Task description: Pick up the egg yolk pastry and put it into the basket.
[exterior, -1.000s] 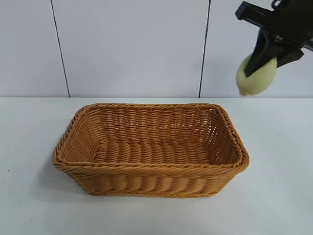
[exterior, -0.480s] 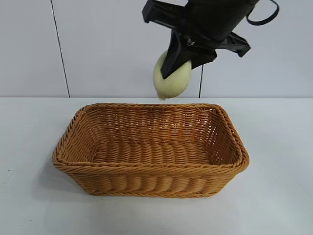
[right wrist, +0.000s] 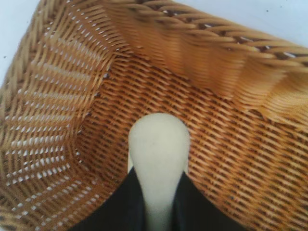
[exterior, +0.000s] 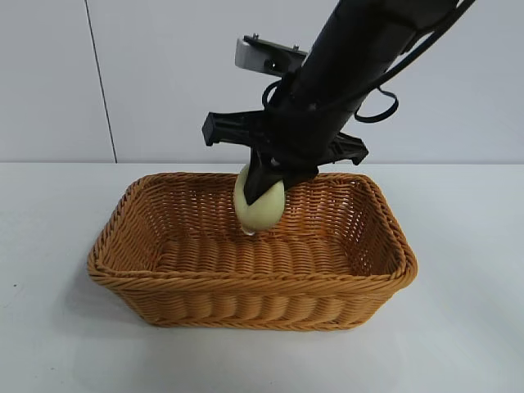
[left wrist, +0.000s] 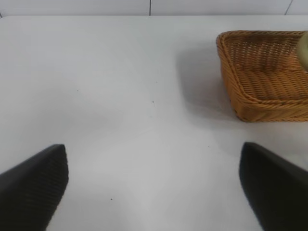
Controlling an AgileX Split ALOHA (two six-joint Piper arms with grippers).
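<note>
- Right gripper (exterior: 260, 196) reaching down over the basket (exterior: 246, 282) from the 1 o'clock corner of the exterior view, black fingers pointed steeply downward.
- Closed on the egg yolk pastry (exterior: 259, 208), fingers pinching its upper part on either side; only a narrow gap between them, filled by the pastry.
- Pastry hanging inside the basket's outline, at about 12 o'clock from the basket's centre, near the back wall; lower tip just over the woven floor, contact with it impossible to judge.
- In the right wrist view, pale pastry (right wrist: 159, 154) wedged between the two dark fingers (right wrist: 122, 204), woven floor and a corner of the basket (right wrist: 57, 96) right behind it.
- Left gripper (left wrist: 154, 187) parked well apart from the basket, fingers spread wide, nothing between them but bare white table (left wrist: 120, 96).
- From the left wrist view, basket (left wrist: 240, 91) seen toward 2 o'clock, with a sliver of the pastry (left wrist: 303, 48) at the frame edge.
- White table (exterior: 458, 327) under the basket, pale panelled wall (exterior: 205, 74) behind.
</note>
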